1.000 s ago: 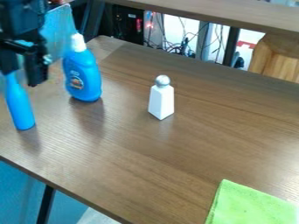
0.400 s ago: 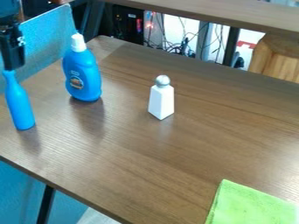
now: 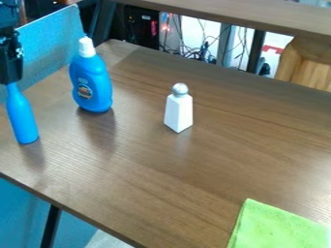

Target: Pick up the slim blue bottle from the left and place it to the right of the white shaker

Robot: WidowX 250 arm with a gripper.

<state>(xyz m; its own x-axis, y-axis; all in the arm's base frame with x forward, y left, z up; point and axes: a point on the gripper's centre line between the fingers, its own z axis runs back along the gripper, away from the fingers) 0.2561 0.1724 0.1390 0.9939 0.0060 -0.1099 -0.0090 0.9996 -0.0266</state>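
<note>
At the far left of a brown wooden table (image 3: 161, 169), a black gripper (image 3: 11, 81) hangs pointing down over a slim blue bottle (image 3: 23, 121), its lower end covering the top of the bottle's neck. Whether the claw is apart, together or clamped on the neck cannot be told. The slim bottle stands upright near the table's left edge. Just to its right and farther back stands a wider blue bottle (image 3: 91, 87) with a white cap (image 3: 86, 47) and a label on its front (the nearest obstacle on that side, though the two are apart). Farther right, well apart from both, a white tapered shaker (image 3: 178, 112) with a round silver top (image 3: 180, 89) stands upright. A bright green cloth (image 3: 278, 227) lies flat at the lower right, cut off by the view's edge. The tabletop has a fine wood grain and soft reflections below the standing things. Behind its rear left corner rises a blue panel (image 3: 55, 41); beyond the back edge are a dark box (image 3: 141, 26), tangled cables (image 3: 194, 52), a second wooden surface (image 3: 246, 17) and light wooden furniture (image 3: 313, 70). A black table leg (image 3: 50, 230) shows at the lower left.
</note>
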